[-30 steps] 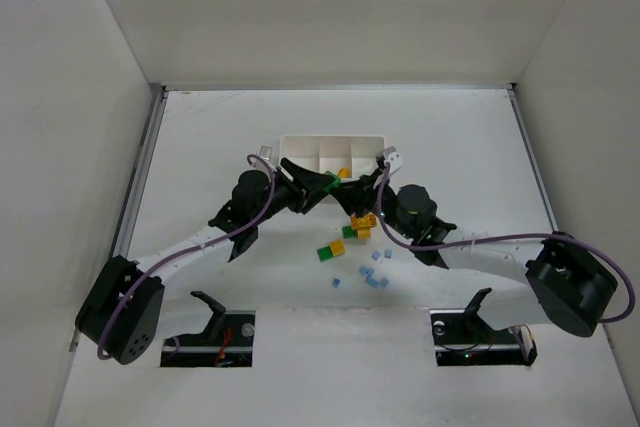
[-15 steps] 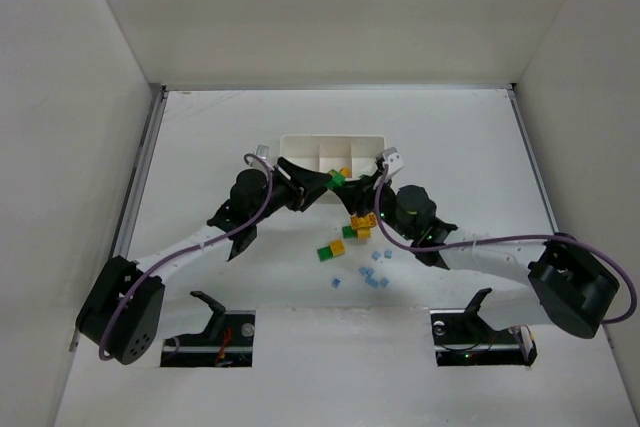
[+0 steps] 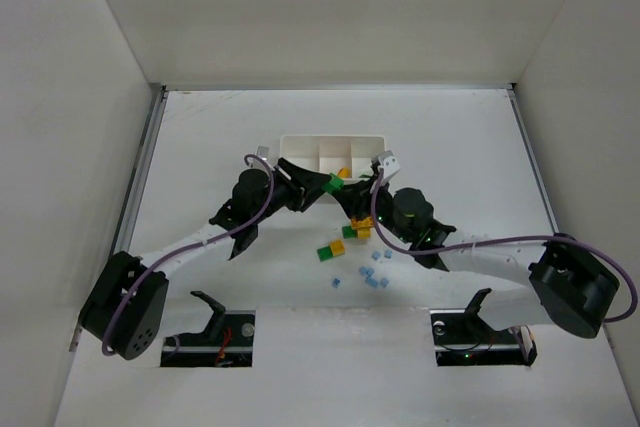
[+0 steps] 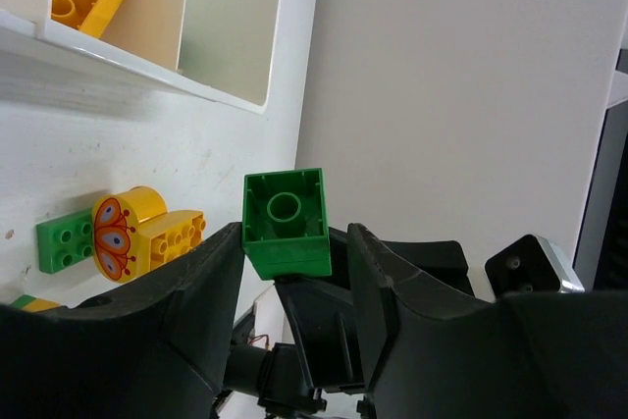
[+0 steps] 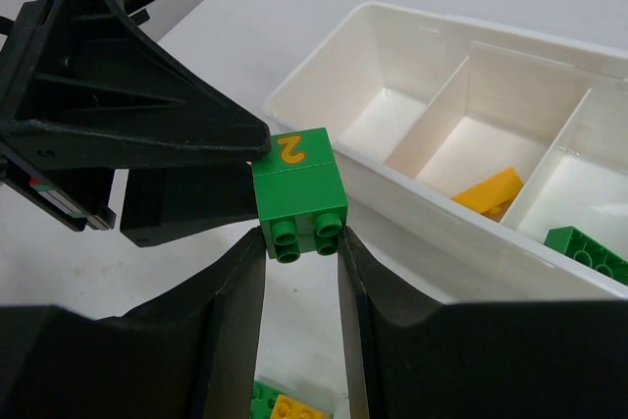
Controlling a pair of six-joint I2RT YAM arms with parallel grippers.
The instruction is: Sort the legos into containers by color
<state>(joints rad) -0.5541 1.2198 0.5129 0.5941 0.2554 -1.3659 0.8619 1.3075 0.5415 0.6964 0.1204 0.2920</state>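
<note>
Above the white surface [image 3: 200, 147], the green brick [image 5: 299, 188] has stayed about in place at mid-frame. The jaws of the right gripper [image 5: 300, 242] pinch it. Those of the left gripper [image 4: 294, 242] flank it with a sliver of gap, grip unclear. This looks like a handover before the drop.

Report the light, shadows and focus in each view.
Top external: even, soft light with hardly any shadow; the blue bricks are tiny specks. Left wrist: the green brick is sharp, a grey shadow runs under the tray rim, and the fingers are near-black. Right wrist: the same brick is crisp, its yellow 2 readable; the dark fingers show little detail; no glare.
</note>
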